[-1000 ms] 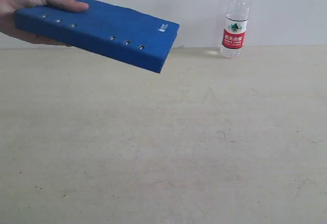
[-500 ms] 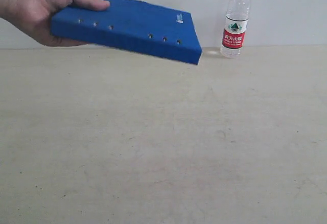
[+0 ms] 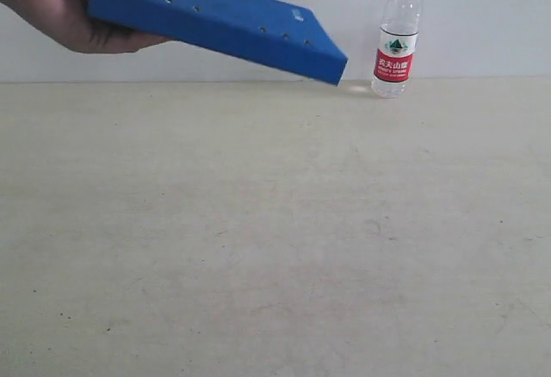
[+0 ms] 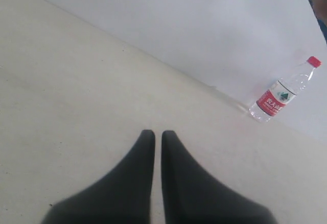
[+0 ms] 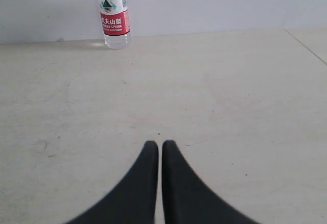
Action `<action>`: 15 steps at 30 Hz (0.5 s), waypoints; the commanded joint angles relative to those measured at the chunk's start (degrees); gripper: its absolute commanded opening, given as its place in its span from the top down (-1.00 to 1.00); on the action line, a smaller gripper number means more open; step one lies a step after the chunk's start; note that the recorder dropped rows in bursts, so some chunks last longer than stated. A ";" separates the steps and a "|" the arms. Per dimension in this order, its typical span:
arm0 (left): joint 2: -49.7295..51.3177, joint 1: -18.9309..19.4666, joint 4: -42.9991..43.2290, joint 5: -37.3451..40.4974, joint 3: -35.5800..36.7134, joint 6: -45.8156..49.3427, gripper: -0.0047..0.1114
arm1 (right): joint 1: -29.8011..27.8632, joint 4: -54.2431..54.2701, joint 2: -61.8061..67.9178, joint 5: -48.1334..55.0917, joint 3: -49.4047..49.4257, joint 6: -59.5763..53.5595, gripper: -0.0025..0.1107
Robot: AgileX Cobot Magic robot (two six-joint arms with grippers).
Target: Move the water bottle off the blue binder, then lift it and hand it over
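Observation:
The water bottle (image 3: 398, 34) stands upright on the table at the back right, against the white wall; it also shows in the left wrist view (image 4: 282, 92) and the right wrist view (image 5: 113, 14). A human hand (image 3: 60, 3) holds the blue binder (image 3: 219, 24) in the air at the upper left, tilted down toward the bottle but apart from it. My left gripper (image 4: 158, 134) is shut with nothing in it, far from the bottle. My right gripper (image 5: 160, 144) is shut and empty too, over bare table. Neither gripper shows in the exterior view.
The beige table (image 3: 275, 239) spreads across the exterior view, bounded by a white wall (image 3: 482, 15) at the back. A seam or table edge (image 5: 306, 45) runs across one corner of the right wrist view.
The hand has raised the blue binder and tilted its far end down, shifting it slightly right toward the bottle. The bottle has not moved.

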 commanded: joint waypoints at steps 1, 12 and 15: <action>-0.16 0.19 0.27 -0.01 0.20 -0.50 0.84 | 0.01 0.00 -0.26 -0.52 -0.08 0.09 0.96; -10.40 -0.25 0.39 -8.39 0.20 -0.26 0.84 | 0.01 -0.31 -0.26 -0.50 -0.08 0.09 0.96; -12.35 -2.82 3.10 -13.76 -0.84 -0.26 0.84 | 0.01 -0.31 -0.26 -0.50 -0.08 0.09 0.96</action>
